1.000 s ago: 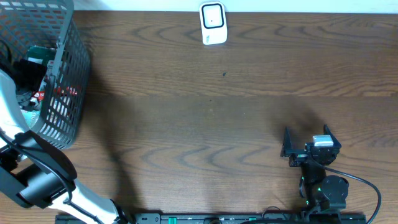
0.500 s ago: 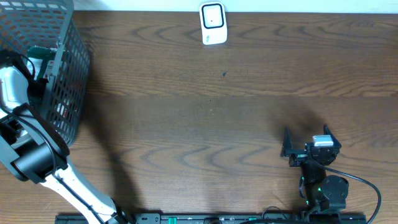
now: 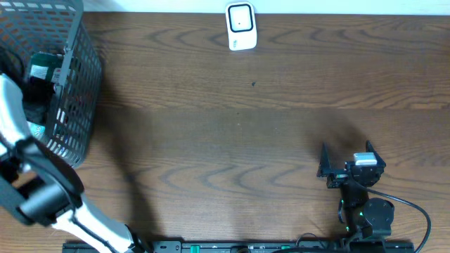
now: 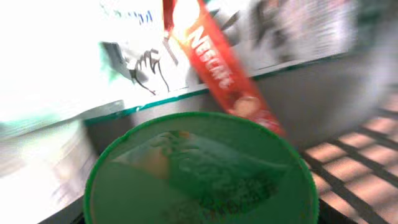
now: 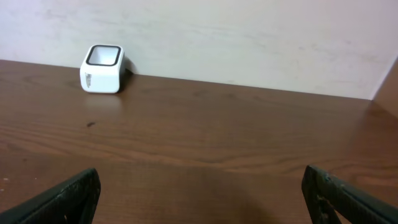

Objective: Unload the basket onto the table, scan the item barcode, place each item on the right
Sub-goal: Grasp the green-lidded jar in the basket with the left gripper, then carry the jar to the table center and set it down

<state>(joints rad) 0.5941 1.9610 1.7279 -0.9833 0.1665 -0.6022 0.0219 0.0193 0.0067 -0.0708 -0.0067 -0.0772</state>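
At your far left the wire basket [image 3: 76, 91] holds the goods, and the left arm [image 3: 13, 116] reaches over its rim because the item to scan lies inside, not on the bench [image 3: 232, 140]; the left end effector [image 3: 39, 90] is down among the contents, and neither view shows its fingers, but it is most likely clenched on something; its blurred wrist camera is filled by a round green-lidded tub [image 4: 199, 174], with a red stick packet [image 4: 217, 68] slanting across white packaging [image 4: 56, 56] behind; the tub sits square under the camera, so I judge it the item being picked, and the pick not yet done; further right, at the bench's far edge, the white scanner [image 3: 240, 27] shows its dark-rimmed window turned upward, well apart from the basket, so the item must be carried across and its barcode faced toward that window; at your right the right end effector [image 3: 346, 160] rests released, fingers wide, holding nothing, likely parked clear of that path.
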